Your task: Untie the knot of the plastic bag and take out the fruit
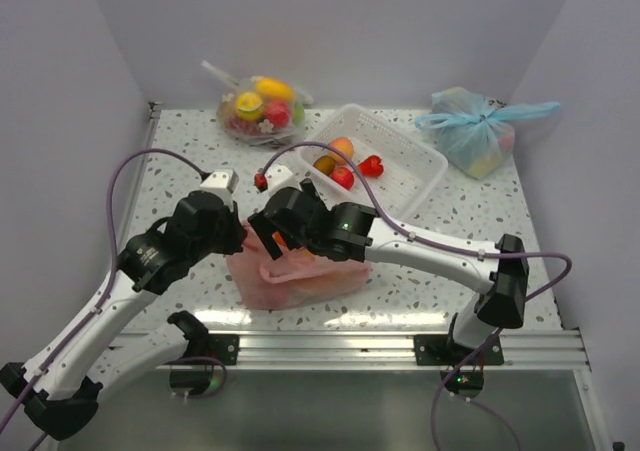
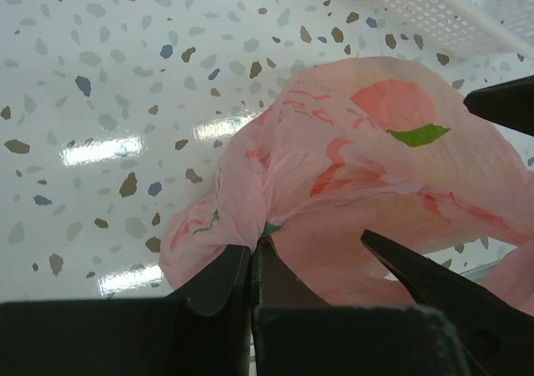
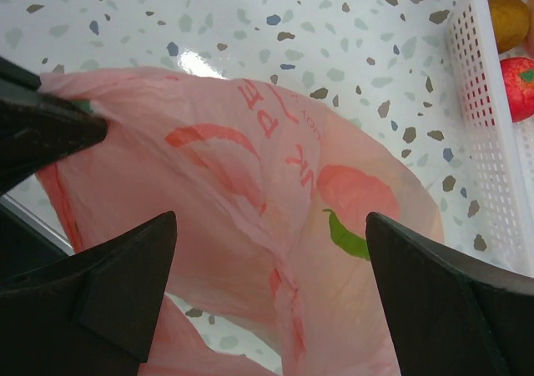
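Your left gripper clamps the bag near the table's 6 o'clock edge, anchoring it. Your right gripper, jaws apart, straddles it from 3 o'clock; folds probably hide the knot.

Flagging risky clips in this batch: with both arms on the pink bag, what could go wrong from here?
1. The left pincer is shut on a thin fold of the plastic bag; a hard pull could tear the film.
2. The right pincer stands open astride the bag's body; closing there might only bunch loose film rather than help open the bag.
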Motion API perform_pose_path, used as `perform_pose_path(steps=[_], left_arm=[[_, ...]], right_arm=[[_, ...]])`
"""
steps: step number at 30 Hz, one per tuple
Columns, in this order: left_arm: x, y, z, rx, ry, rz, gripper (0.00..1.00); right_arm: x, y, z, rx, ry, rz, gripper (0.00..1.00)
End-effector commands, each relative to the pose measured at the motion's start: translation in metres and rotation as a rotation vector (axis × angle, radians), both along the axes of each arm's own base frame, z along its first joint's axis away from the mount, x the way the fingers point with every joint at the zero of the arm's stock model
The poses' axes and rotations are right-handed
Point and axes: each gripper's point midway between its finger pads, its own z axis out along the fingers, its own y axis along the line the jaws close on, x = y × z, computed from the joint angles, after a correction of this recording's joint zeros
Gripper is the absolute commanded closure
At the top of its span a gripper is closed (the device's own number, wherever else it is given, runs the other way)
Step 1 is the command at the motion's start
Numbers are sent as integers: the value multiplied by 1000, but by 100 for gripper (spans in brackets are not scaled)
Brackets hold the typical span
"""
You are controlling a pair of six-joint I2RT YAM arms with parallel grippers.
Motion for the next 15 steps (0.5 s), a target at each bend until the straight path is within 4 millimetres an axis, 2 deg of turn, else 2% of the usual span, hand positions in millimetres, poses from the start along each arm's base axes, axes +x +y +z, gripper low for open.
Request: perform_pose_path(steps=[1,4,5,7,8,10,11,13,14,15], left_arm=[[-9,-1,5,-36,4,-26,100],[-12,1,8,-48,-3,-18,100],[-12,2,10,-51,-9,-13,100],[-11,4,16,-55,-27,-4,100],[-10,7,20,-50,-39,11,100],[-10,13,25,-36,-51,33,100],[-9,17,25,-22,-56,46,100],[-3,25,26,18,-69,91,100],[0,28,26,36,-77,105,100],[2,30,27,47,-80,112,100]], right_arm=[[11,9,24,57,-22,-46,1],[15,8,-1,7,11,-54,1],[16,1,-15,-25,27,-67,1],[20,-12,-30,-55,49,-103,1],[19,-25,-50,-100,70,-119,1],[21,-45,-67,-128,100,-162,1],[26,-67,-79,-155,118,-204,1],[31,-93,-88,-173,139,-254,2],[40,-120,-90,-178,148,-312,4],[44,-132,-87,-172,151,-343,5]])
